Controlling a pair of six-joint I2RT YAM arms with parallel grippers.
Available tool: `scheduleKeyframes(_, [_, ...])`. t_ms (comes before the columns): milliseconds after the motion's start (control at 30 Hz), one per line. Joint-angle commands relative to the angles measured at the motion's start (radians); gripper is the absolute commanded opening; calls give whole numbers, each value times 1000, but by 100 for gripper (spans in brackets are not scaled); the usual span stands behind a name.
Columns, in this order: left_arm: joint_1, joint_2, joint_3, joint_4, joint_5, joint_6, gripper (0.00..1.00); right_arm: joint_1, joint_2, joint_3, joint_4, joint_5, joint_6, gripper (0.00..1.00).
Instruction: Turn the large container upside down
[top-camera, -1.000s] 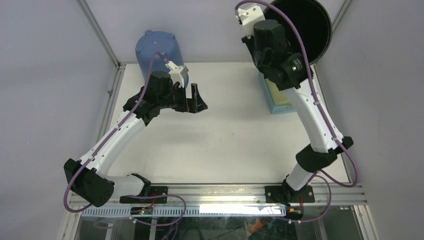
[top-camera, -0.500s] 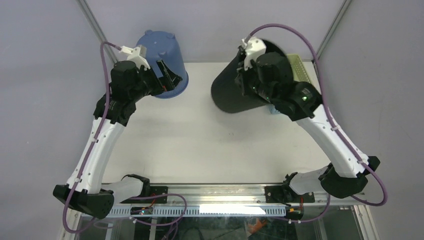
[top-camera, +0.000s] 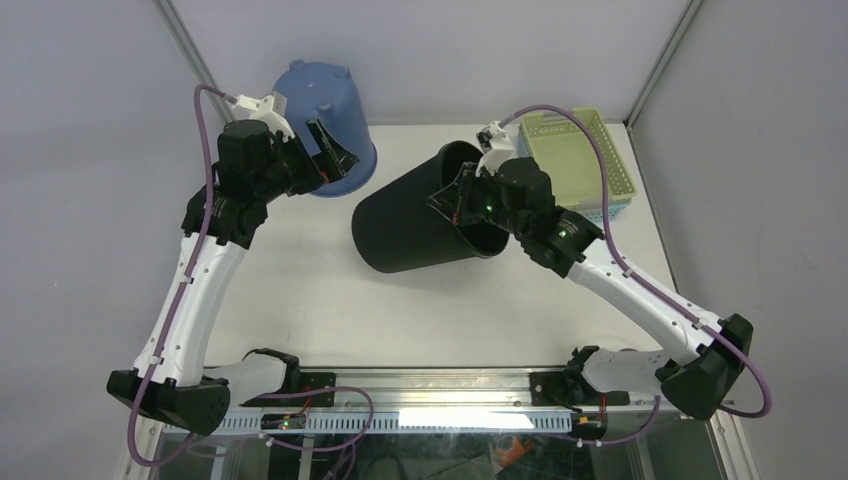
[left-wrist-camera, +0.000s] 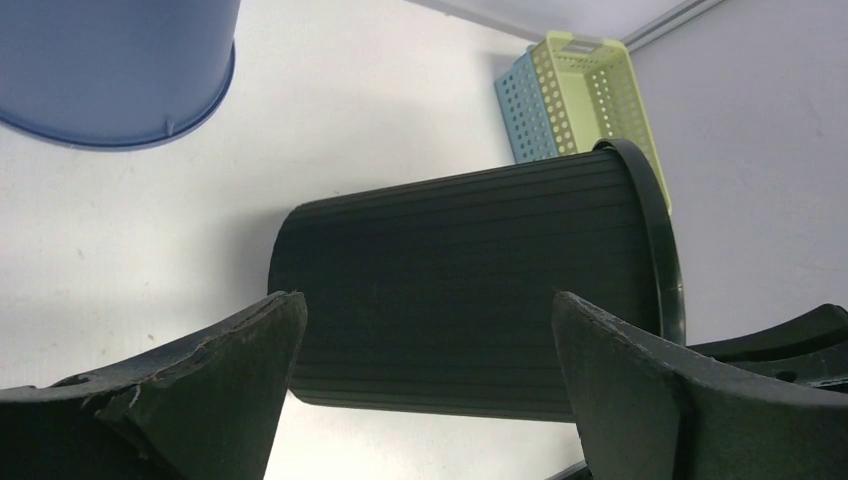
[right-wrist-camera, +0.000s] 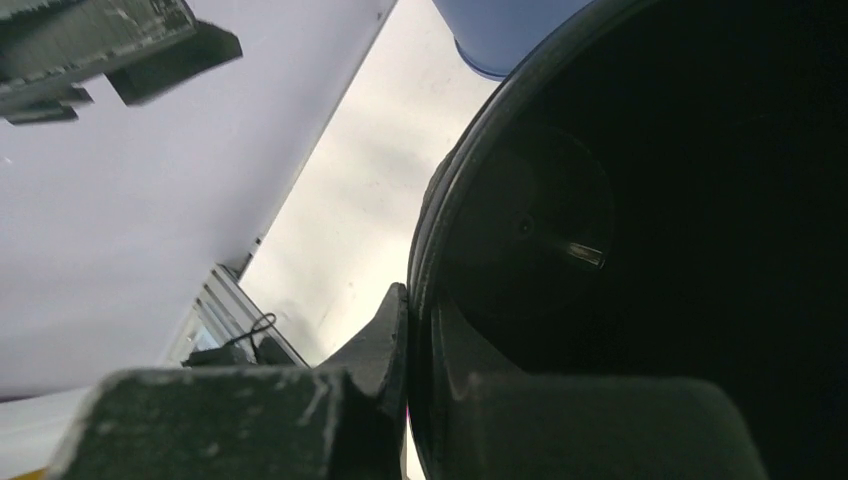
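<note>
**Figure: Large container held on its side, midway through inversion**

*Top external view.* The right end effector (top-camera: 462, 205) is clamping the rim of the large black container (top-camera: 420, 220). The container is lying tilted on its side near the middle of the bench (top-camera: 300, 300), with its mouth facing the right arm and its base pointing towards the near left. Whether the base is touching the bench cannot be told from here. The left end effector (top-camera: 330, 150) is hovering with its jaws spread wide, holding nothing, just beside the blue container (top-camera: 325, 110), which is standing mouth-down at the far left. A green basket (top-camera: 585, 150) is sitting in a blue basket (top-camera: 600, 212) at the far right, and the green basket is showing no contents.

*Left wrist view.* The ribbed wall of the black container is filling the gap between the two spread fingers (left-wrist-camera: 200, 390), well apart from them.

*Right wrist view.* The fingers are pinching the rim from inside and outside. The interior is showing only a bare floor, so nothing should spill.

*Technique.* The wrist should probably be rolling further while lifting, so that the rim clears the bench before the mouth is lowered flat. The pinch is narrow and the rim may be slipping, so a slow rotation is advisable.
</note>
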Motion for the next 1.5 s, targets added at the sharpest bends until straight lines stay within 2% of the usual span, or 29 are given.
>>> scheduleKeyframes(0, [15,-14,-18,-2,31,-4,99,-26,-61,-130,173,-49,198,0])
scheduleKeyframes(233, [18,16,-42,10,68,1,99,-117,-171,-394,311,-117,361,0])
scheduleKeyframes(400, [18,37,-67,23,106,11,99,-118,-176,-428,258,-123,357,1])
scheduleKeyframes(467, [18,46,-82,26,116,19,99,-118,-168,-420,211,-114,347,18])
scheduleKeyframes(533, [18,51,-102,25,108,29,99,-118,-166,-403,143,-80,327,42])
scheduleKeyframes(567, [18,53,-116,21,97,33,99,-118,-166,-392,112,-64,319,49])
scheduleKeyframes(633, [18,56,-135,8,72,44,99,-118,-165,-364,46,-35,294,58])
scheduleKeyframes(733, [20,51,-153,-11,55,57,99,-116,-154,-308,-50,9,253,64])
scheduleKeyframes(933, [33,42,-162,-47,32,80,99,-72,-98,-158,-248,126,166,65])
scheduleKeyframes(1167, [108,52,-222,-61,133,62,99,1,0,28,-424,270,126,63])
scheduleKeyframes(1333, [148,53,-252,-82,231,71,99,23,16,86,-482,332,133,57])
scheduleKeyframes(1467, [159,49,-272,-90,290,72,99,24,9,84,-500,344,138,44])
